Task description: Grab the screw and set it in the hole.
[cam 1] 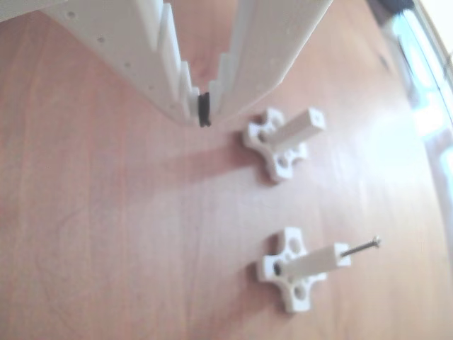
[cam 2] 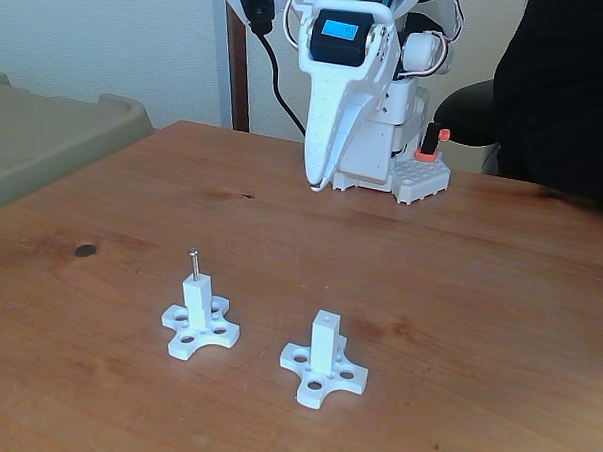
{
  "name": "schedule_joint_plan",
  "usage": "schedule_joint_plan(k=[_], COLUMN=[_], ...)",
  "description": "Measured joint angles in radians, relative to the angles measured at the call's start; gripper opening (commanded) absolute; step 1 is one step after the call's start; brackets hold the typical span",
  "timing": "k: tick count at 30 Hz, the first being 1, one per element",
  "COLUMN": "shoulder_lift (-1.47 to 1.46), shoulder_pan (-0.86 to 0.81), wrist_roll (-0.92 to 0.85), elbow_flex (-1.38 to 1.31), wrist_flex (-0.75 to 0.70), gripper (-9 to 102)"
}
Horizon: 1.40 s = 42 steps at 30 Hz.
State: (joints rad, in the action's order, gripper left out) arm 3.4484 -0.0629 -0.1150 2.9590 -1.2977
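The thin silver screw (cam 2: 194, 263) stands upright in the top of the left white post (cam 2: 198, 302), its shank in the hole. In the other view the same screw (cam 1: 361, 246) sticks out of the nearer post (cam 1: 315, 263). The second post (cam 2: 324, 339) shows an empty dark hole (cam 2: 326, 315) in its end face, also visible in the other view as a hole (cam 1: 314, 115). My gripper (cam 2: 316, 185) hangs far behind both fixtures, near the arm's base. Its white toothed fingers meet at the black pads (cam 1: 204, 108), so my gripper (cam 1: 204, 120) is shut with nothing in it.
An olive-green tub (cam 2: 45, 135) stands off the table's left side. A person in dark clothing (cam 2: 567, 97) sits at the back right. The arm's base (cam 2: 404, 170) is at the table's far edge. The table's edge (cam 1: 425, 106) runs along the left.
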Motion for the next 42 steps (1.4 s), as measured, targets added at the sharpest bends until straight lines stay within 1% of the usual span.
schedule_joint_plan(k=[15, 16, 22, 28, 31, 32, 34, 36, 39, 42], shoulder_lift=[0.000, -0.066, -0.213, -0.399, -0.465, -0.520, -0.538, -0.595, -0.649, -0.683], shoulder_pan=[0.000, 0.000, -0.002, -0.002, -0.002, -0.002, -0.002, -0.002, -0.002, -0.002], wrist_roll=[0.000, 0.017, 0.037, 0.054, 0.060, 0.066, 0.074, 0.084, 0.089, 0.089], elbow_flex=[0.000, -0.012, -0.055, -0.189, -0.272, -0.339, -0.364, -0.463, -0.538, -0.563], wrist_flex=[0.000, 0.009, 0.048, 0.044, 0.015, -0.012, -0.028, -0.086, -0.110, -0.103], gripper=[-4, -4, -4, -4, -4, -4, -4, -4, -4, -4])
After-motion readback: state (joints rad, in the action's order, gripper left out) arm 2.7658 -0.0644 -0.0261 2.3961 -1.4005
